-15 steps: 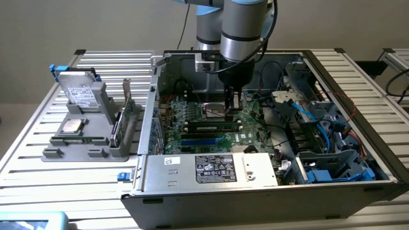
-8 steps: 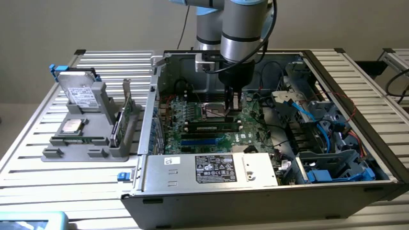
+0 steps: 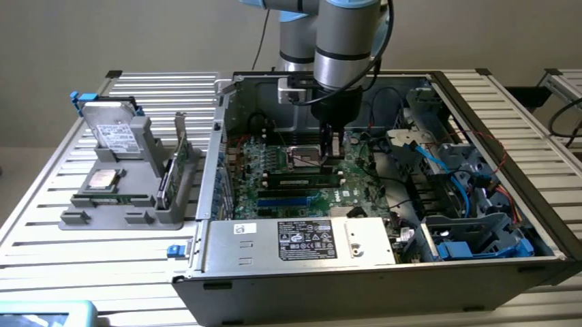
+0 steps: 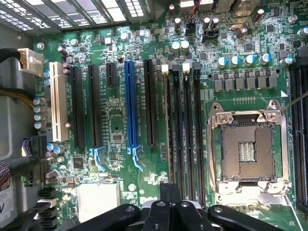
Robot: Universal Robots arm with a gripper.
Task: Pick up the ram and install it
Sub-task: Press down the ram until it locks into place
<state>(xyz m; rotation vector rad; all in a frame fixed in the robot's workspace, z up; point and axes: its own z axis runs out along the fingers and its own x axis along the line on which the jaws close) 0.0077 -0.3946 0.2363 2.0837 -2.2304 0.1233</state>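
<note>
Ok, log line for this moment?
claw: shut, low over memory slots | ram: upright in one slot | contact: cannot tell

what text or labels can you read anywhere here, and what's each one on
No text reads clearly enough to quote.
power supply label: print and marks, too small to read
small white sticker beside it: too small to read
motherboard: white printing, too small to read
white label, partly in view: cut off, unreadable
</note>
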